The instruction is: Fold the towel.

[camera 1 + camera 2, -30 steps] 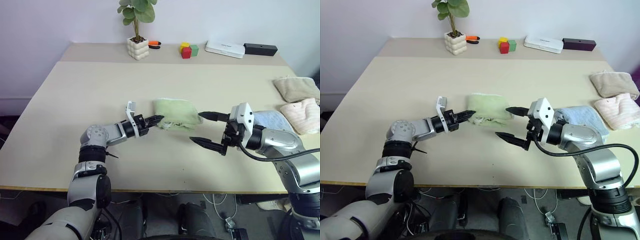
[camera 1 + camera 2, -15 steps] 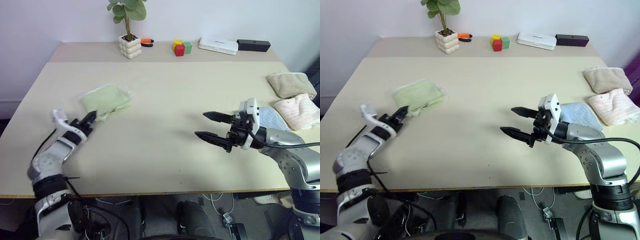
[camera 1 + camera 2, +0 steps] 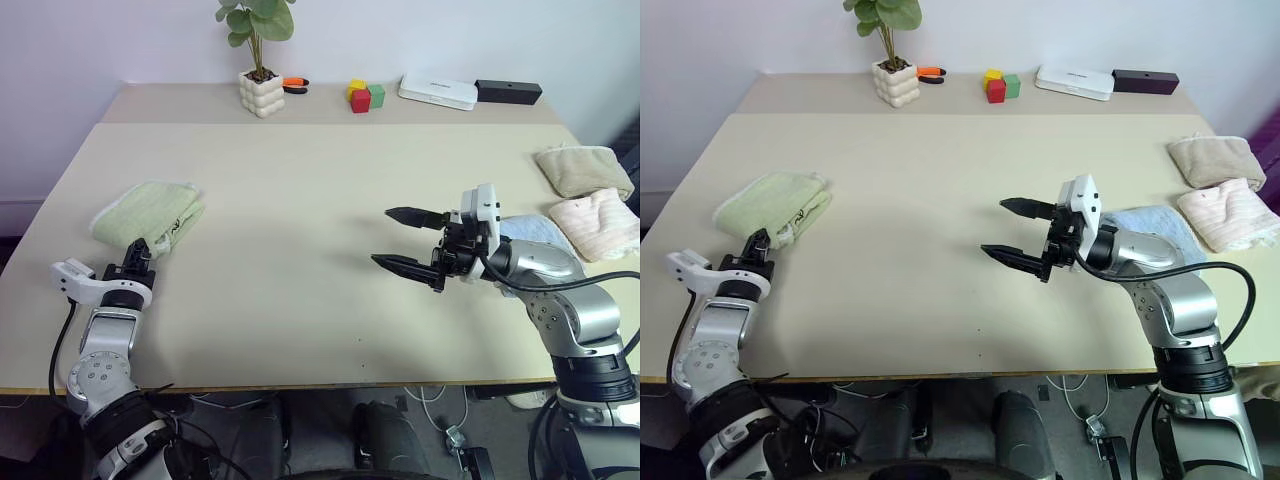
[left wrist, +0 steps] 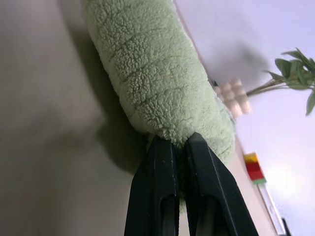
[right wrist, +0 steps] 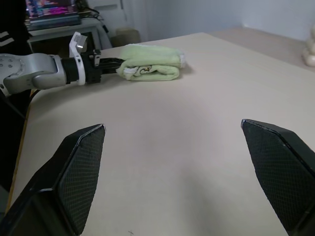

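Note:
The towel [image 3: 148, 210] is a light green folded bundle lying near the table's left edge, with a small dark mark on its near end [image 5: 143, 70]. My left gripper [image 3: 137, 250] is at the towel's near end, shut on its edge, and the pinched cloth bulges above the black fingertips [image 4: 162, 147]. My right gripper [image 3: 382, 237] hovers open over the middle-right of the table, far from the towel, with nothing between its fingers [image 5: 78, 177].
Beige [image 3: 578, 172], pink [image 3: 600, 222] and light blue [image 3: 530, 232] folded towels lie at the right edge behind my right arm. Along the back stand a potted plant [image 3: 262, 92], coloured blocks [image 3: 366, 97], a white box [image 3: 442, 93] and a black box [image 3: 508, 91].
My left gripper has pulled the towel from the table's middle over to the left edge and turned to point forward. The right gripper has stayed open in about the same place.

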